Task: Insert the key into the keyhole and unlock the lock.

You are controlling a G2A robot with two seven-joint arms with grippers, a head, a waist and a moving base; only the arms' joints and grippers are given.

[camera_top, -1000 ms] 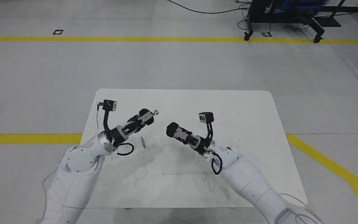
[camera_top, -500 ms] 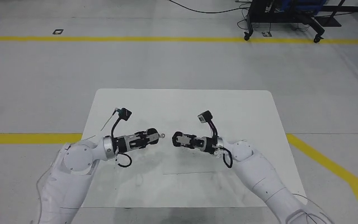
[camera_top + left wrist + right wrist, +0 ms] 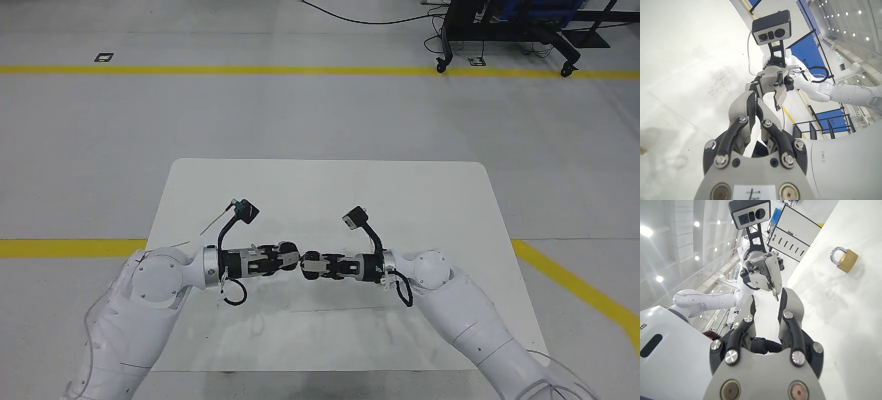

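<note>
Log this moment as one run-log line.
left end effector: shut on key | right end effector: open, tips near key | padlock: lying on table, untouched | key not inserted

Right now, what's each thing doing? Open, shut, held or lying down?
Left end effector: shut on the key.
Right end effector: open, empty, close to the key.
Key: held, not in the lock.
Lock: lying on the table, shackle looks shut.
</note>
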